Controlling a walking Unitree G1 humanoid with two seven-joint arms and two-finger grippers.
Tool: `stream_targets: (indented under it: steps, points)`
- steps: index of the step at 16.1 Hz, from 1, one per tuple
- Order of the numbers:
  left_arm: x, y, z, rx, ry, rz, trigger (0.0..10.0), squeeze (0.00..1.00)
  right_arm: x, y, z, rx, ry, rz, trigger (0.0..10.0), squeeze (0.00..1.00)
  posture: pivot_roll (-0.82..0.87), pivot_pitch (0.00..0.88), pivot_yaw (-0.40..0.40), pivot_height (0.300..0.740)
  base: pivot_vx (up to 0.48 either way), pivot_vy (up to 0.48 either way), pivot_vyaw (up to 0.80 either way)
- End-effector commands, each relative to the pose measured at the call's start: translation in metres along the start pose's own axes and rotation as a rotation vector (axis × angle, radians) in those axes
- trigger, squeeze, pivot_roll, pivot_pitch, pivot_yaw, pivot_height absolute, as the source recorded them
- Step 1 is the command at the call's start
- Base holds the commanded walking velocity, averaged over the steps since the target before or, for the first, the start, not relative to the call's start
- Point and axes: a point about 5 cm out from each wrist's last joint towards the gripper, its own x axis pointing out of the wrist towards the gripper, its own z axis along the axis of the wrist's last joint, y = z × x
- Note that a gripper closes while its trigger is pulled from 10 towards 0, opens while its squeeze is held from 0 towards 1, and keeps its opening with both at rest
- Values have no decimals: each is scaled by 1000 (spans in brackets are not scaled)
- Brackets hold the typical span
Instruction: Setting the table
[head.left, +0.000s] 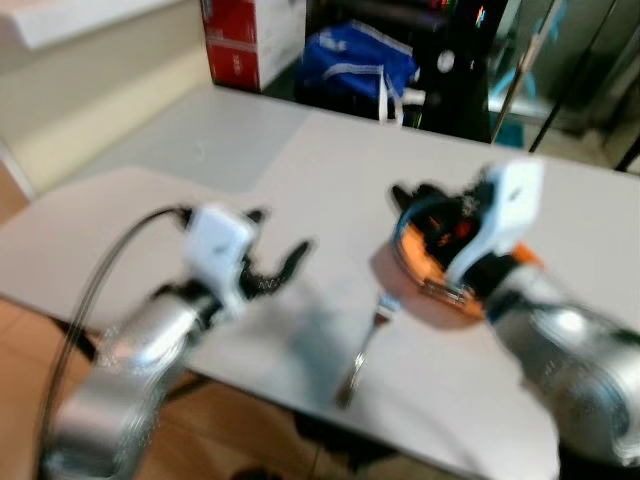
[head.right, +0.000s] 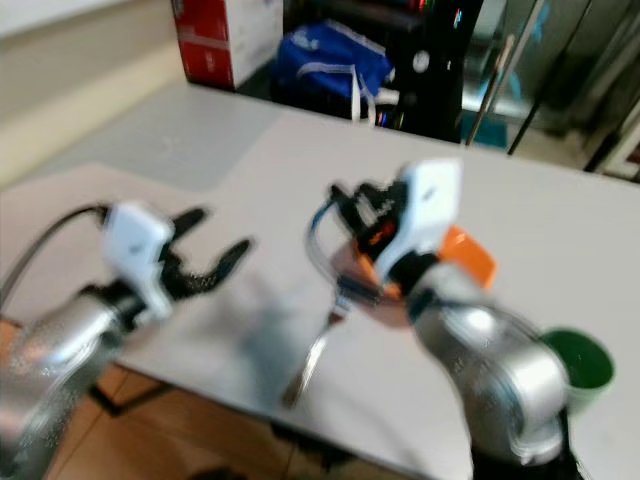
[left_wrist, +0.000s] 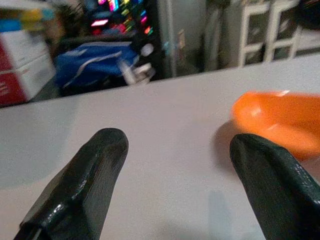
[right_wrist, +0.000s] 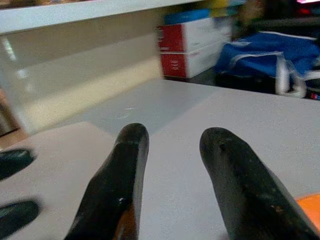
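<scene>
With the fork (head.left: 365, 350) lying on the table (head.left: 300, 160) just beside the orange bowl (left_wrist: 277, 120) under the empty, parted right gripper (head.right: 345, 205), placement looks finished; the spread, empty left gripper (head.left: 280, 245) likely fetches next.

The table (head.left: 330, 170) is pale grey-white, plain. On it sits an orange bowl (left_wrist: 280, 120), a silver fork (head.left: 362, 355) and a dark green cup (head.right: 580, 365). Both arms are silver with white wrist housings, each gripper — left gripper (head.left: 275, 262), right gripper (right_wrist: 172, 145) — ending in 2 glossy black fingers. Behind: a red-and-white box (head.left: 250, 40) and a blue bag (head.left: 355, 60) with white straps — the floor (head.left: 230, 420) is tan.
</scene>
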Motion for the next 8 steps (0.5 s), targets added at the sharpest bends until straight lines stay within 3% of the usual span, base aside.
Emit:
stream_targets:
  steps: [1, 8]
  points:
    - [-1, -6, 5, 4, -21, -19, 10000, 0, -3, 0, 5, -83, -40, 6, 10000, 0, 1, 9, -31, 740, 0, 480, 0]
    - [2, -4, 2, 17, -3, -26, 10000, 0, -2, -2, -1, -131, -83, -2, 10000, 0, -7, 17, -19, 740, 0, 480, 0]
